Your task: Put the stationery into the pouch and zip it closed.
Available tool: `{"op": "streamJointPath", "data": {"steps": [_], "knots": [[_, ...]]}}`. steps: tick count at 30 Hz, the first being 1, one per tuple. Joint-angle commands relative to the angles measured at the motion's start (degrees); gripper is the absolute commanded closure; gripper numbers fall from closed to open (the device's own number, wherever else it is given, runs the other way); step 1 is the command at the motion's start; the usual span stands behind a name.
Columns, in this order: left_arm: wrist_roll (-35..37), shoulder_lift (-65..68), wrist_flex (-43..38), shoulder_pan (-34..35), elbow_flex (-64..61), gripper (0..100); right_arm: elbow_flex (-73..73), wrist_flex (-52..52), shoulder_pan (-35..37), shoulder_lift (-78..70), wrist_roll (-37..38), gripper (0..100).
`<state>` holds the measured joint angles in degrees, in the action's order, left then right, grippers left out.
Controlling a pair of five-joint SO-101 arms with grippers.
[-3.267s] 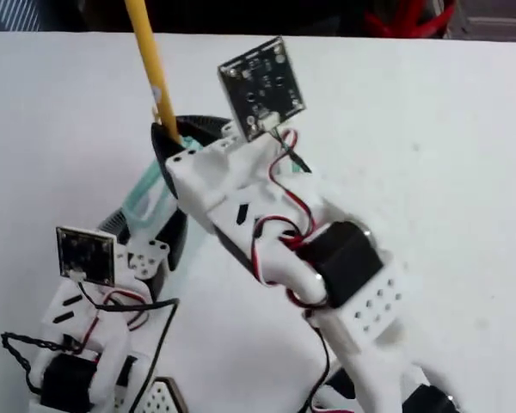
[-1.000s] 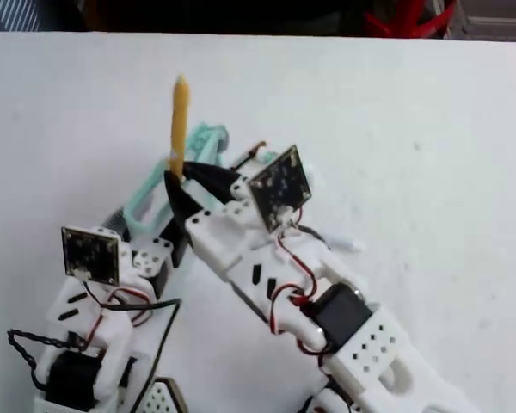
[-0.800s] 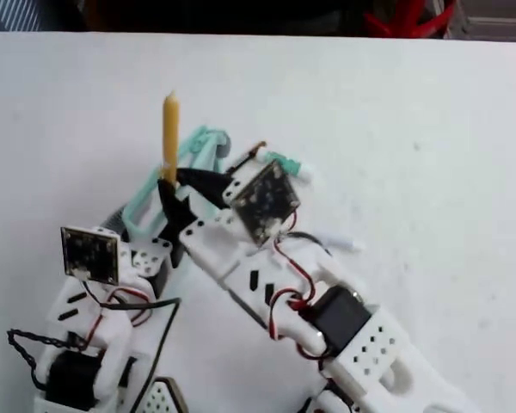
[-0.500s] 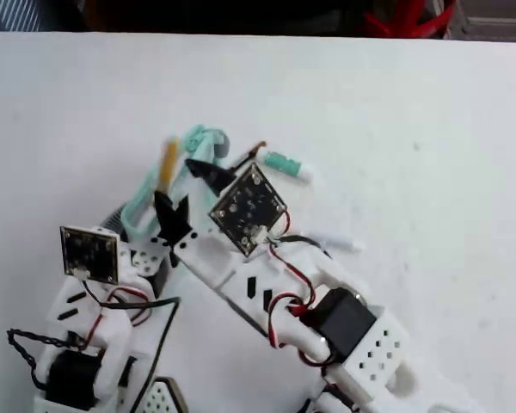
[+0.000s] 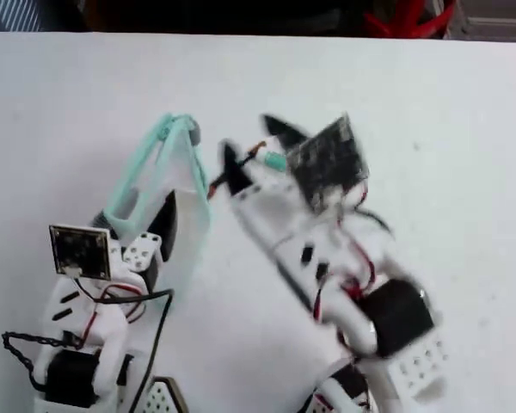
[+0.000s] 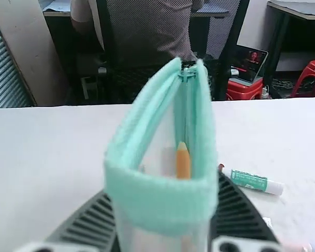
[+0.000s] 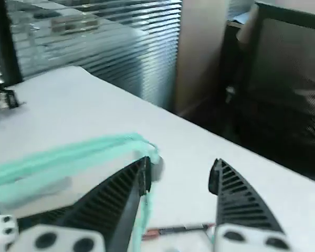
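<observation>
No legible text or labels

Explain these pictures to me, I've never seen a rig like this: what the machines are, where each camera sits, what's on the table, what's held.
These are two small robot arms side by side at a white table. One picture looks down from a fixed camera above. The other two come from cameras on each arm's wrist. The left gripper holds a clear pouch with mint-green edging, its mouth open and a yellow pencil inside. The right gripper is open and holds nothing. A green-and-white tube lies on the table near the pouch.
</observation>
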<state>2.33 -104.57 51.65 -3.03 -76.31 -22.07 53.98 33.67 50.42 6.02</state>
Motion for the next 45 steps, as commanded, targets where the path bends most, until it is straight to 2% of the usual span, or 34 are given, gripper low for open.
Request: {"op": "streamJointPath", "data": {"steps": [1,5,11,16,20,26,31,38,43,45], "knots": [[0.70,0.04,-0.97,0.75,0.26,81,2.64,3.38,-7.96,-7.08,1.76,82.2],[0.53,0.04,-0.88,0.75,0.00,81,2.73,4.26,-13.41,-19.74,10.11,82.2],[0.53,0.04,-0.88,0.75,-0.53,81,7.91,4.09,-14.29,-41.01,17.49,82.0],[0.44,0.04,-0.88,0.75,-1.23,81,14.51,0.84,-16.13,-57.80,19.16,81.9],[0.44,0.04,-0.88,0.75,-1.23,81,20.57,2.15,-18.24,-66.59,19.16,82.0],[0.44,0.04,-0.88,0.75,-1.23,81,25.58,2.33,-22.37,-72.48,19.25,82.2],[0.44,0.04,-0.88,0.75,-1.32,81,25.49,2.51,-20.18,-75.56,28.31,82.2],[0.44,0.04,-1.14,0.75,-1.93,81,25.85,-0.57,-19.47,-78.02,30.07,82.7],[0.44,0.04,-1.32,0.57,-2.20,81,25.67,-1.45,-20.00,-78.11,29.63,99.0],[0.44,0.04,-1.32,0.48,-2.20,81,25.49,-2.42,-20.09,-78.11,29.54,93.6]]}}
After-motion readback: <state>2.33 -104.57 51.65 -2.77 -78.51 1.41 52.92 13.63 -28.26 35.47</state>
